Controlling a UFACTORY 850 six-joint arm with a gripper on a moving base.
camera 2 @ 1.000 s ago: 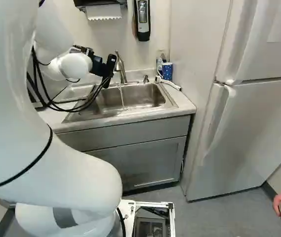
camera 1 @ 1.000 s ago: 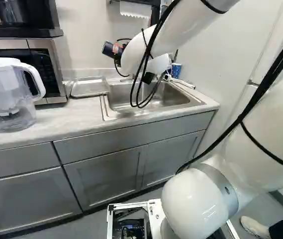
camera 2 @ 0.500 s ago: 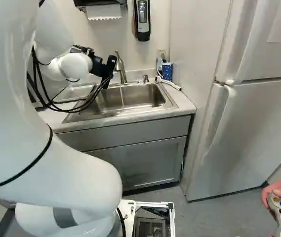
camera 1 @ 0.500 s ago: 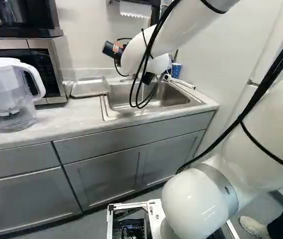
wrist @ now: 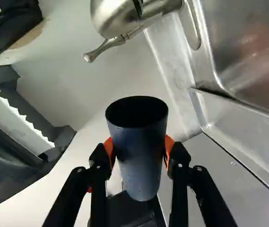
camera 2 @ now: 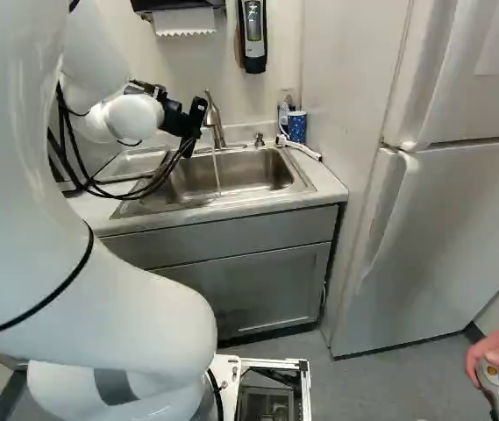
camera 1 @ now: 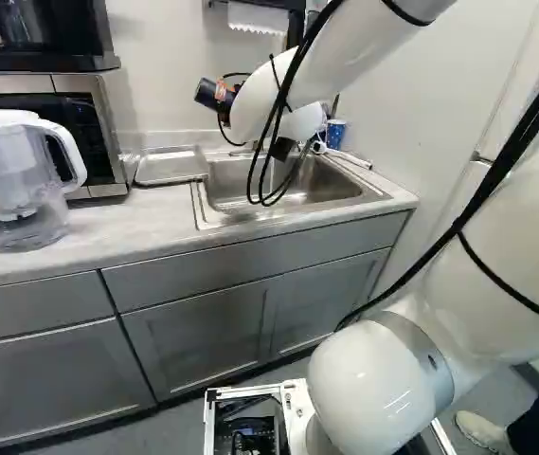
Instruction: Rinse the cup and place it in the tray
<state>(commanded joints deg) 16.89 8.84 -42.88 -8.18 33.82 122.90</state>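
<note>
In the left base view my gripper (camera 1: 223, 92) is up behind the counter, left of the tap. It is shut on a dark blue-grey cup (camera 1: 206, 92), which lies tilted on its side. Seen from the wrist, the gripper (wrist: 138, 153) has its orange pads on both sides of the cup (wrist: 139, 156); the mouth is visible and its inside is dark. A shallow metal tray (camera 1: 170, 166) lies on the counter left of the sink (camera 1: 283, 185). Water (camera 2: 217, 171) runs from the tap (camera 2: 215, 118) into the basin.
A water jug (camera 1: 13, 180) and a microwave (camera 1: 84, 123) are left of the tray. A blue patterned cup (camera 2: 297, 126) stands behind the sink's right corner. Above hang a soap dispenser (camera 2: 253, 35) and paper towels (camera 2: 184, 21). A fridge (camera 2: 442, 228) stands at the right.
The water stream, wavering a second ago, falls in a straighter line. The arm, the gripper and the cup in its grip look almost still, and the base has not moved.
</note>
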